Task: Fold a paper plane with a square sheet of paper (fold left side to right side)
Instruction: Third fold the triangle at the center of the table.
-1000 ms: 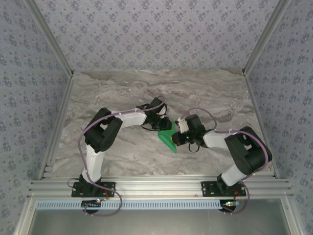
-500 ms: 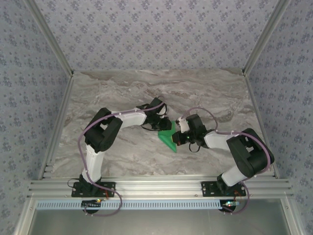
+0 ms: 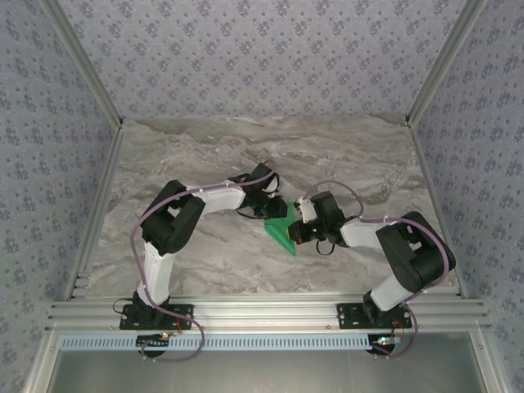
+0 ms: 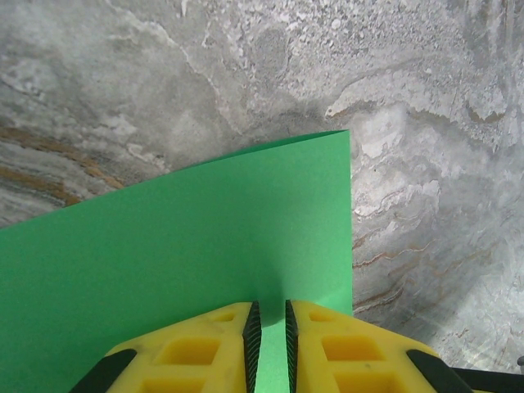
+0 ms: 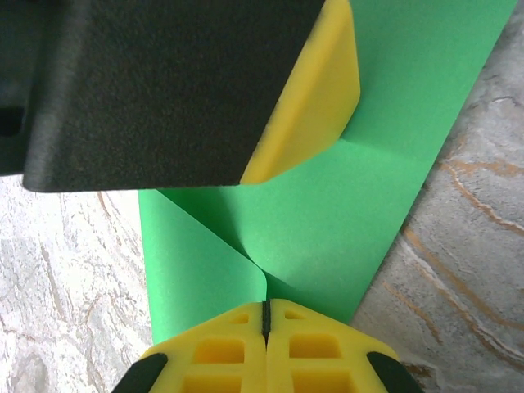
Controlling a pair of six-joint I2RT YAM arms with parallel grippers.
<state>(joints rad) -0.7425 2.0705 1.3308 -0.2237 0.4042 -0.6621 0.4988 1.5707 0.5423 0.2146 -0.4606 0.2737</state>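
**Both hands on the green sheet at mid-table**

The square sheet of paper (image 3: 282, 232) sat near the middle of the marble table (image 3: 246, 147), between the two arms, and read from above as a narrow green wedge pointing toward the near edge. The left hand (image 3: 274, 209) reached in from the left at the wedge's far end. The right hand (image 3: 300, 233) came in from the right, against its right side.

In the left wrist view, the left hand (image 4: 269, 309) was down on the paper (image 4: 205, 237). Its yellow fingers (image 4: 327, 336) stood a thin slit apart, with the green sheet running into the gap. The sheet spread away from them, one straight edge on the right, over the grey stone (image 4: 164, 65).

In the right wrist view, the right hand (image 5: 267, 304) had its fingers (image 5: 221, 344) pressed fully together on the paper (image 5: 344, 213), where a folded flap's edge ran straight into the seam between them. Beyond the flap, a yellow finger (image 5: 315, 90) of the left hand touched the same sheet from the far side. The table (image 5: 458, 270) showed on both sides of the green.
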